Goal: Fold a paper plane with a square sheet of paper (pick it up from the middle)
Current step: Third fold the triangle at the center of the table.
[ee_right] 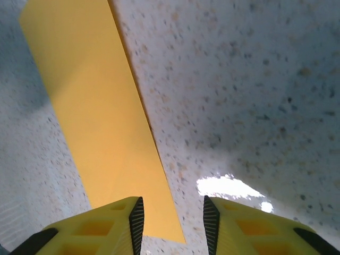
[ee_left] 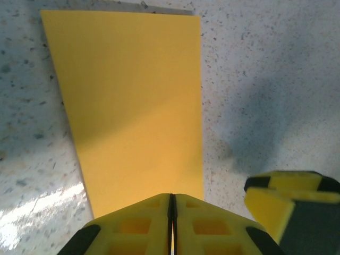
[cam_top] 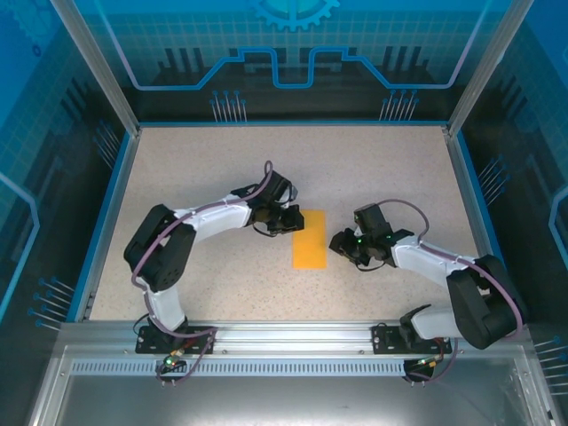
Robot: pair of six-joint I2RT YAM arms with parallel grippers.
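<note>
A thin orange-yellow sheet of paper lies flat in the middle of the pale speckled table top. It looks like a long strip, not a square. The two arms reach in, one from each side of it.

The left claw is at the far left corner of the paper. From its own camera, the two yellow fingers of the left claw are pressed together with just a thin line between them. The paper starts right at the tips and runs away from them. I cannot tell if they pinch it.

The right claw sits just beside the paper's right edge. The right claw has its fingers apart, and a corner of the paper pokes into the gap.
</note>
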